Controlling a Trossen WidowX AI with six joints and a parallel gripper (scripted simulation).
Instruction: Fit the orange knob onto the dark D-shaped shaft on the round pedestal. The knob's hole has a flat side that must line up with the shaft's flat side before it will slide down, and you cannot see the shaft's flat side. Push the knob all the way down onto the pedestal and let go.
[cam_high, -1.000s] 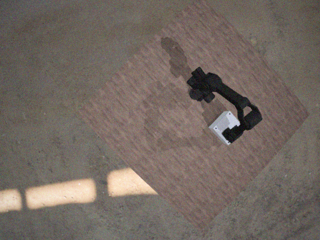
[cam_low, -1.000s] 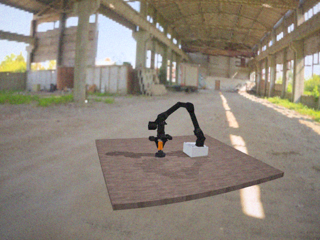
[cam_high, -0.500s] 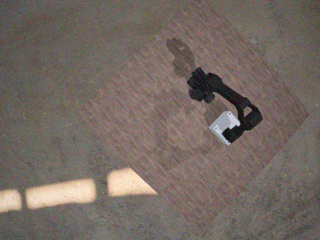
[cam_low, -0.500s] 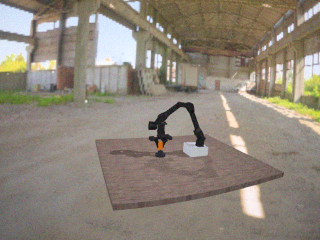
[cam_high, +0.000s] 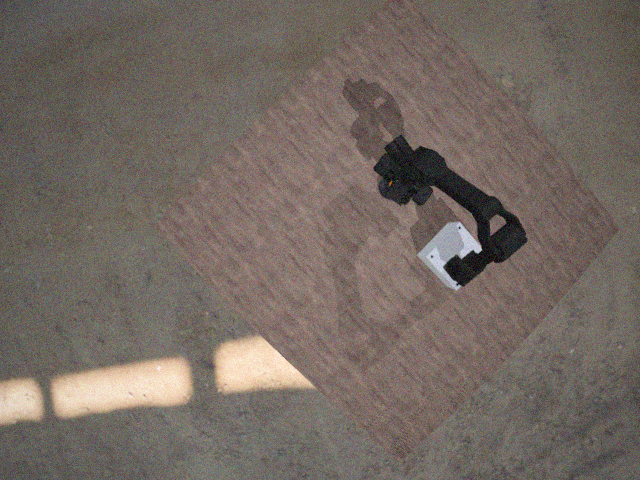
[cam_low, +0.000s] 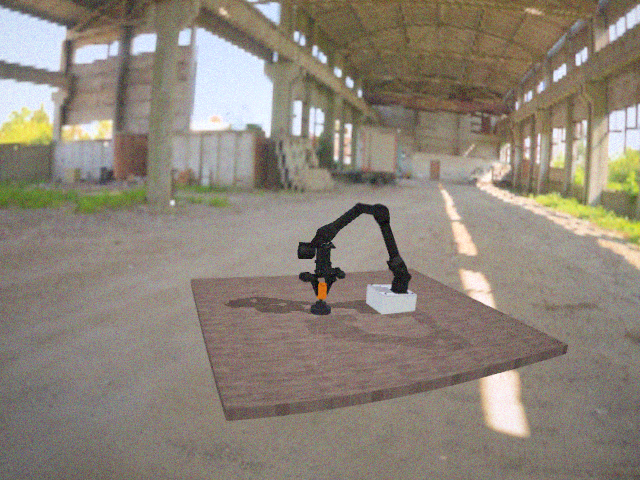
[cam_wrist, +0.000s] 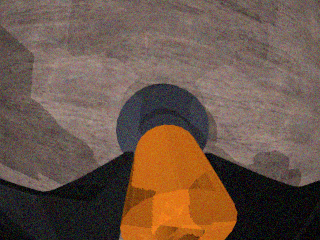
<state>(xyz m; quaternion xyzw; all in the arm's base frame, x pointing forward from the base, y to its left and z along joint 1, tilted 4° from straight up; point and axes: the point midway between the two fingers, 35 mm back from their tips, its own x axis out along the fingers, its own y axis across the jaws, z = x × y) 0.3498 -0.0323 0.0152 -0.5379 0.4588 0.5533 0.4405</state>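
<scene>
One knob, held: my gripper has its fingers closed on the orange knob, left of the middle of the arm's reach in the exterior view, at the picture's centre.

Pedestal: the round pedestal stands on the bench, directly below the knob in the exterior view; in the wrist view it fills the middle of the frame, just beyond the knob's far end.

Shaft: I can't make it out; the knob and fingers cover that spot, so I can't tell whether its tip is in the hole.

Step in hand: lining up and seating, as I judge it. The knob looks upright and is not down on the pedestal in the exterior view.

Next move: I'd keep the grip, press lightly and turn the knob little by little until the flats agree, then push it fully down and let go. Pressing hard while misaligned could tilt it or make it slip in the fingers.

White box: right of the knob in the exterior view, a white box sits under the arm's base. I see no loose goods in it, and I can't see inside.
</scene>
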